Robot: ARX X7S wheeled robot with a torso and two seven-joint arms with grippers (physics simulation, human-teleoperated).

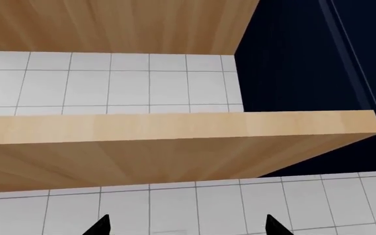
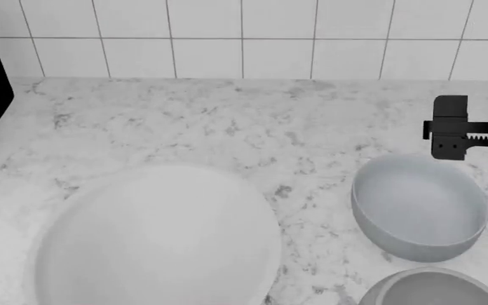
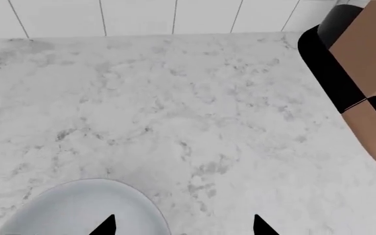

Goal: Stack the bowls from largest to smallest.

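While the right gripper hovers wide open, lower it squarely over the medium bowl rim; left gripper likewise open.

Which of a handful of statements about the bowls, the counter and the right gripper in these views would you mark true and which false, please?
1. Three bowls sit apart on the marble counter, none stacked. True.
2. The wide white bowl lies right of the grey-blue bowl in the head view. False: it lies left of it.
3. The right gripper holds the grey-blue bowl. False: its tips stand apart in the right wrist view, with nothing between them.
4. White tiles back the counter. True.
5. The small grey-white bowl sits inside the grey-blue bowl. False: it sits on the counter nearer the robot.
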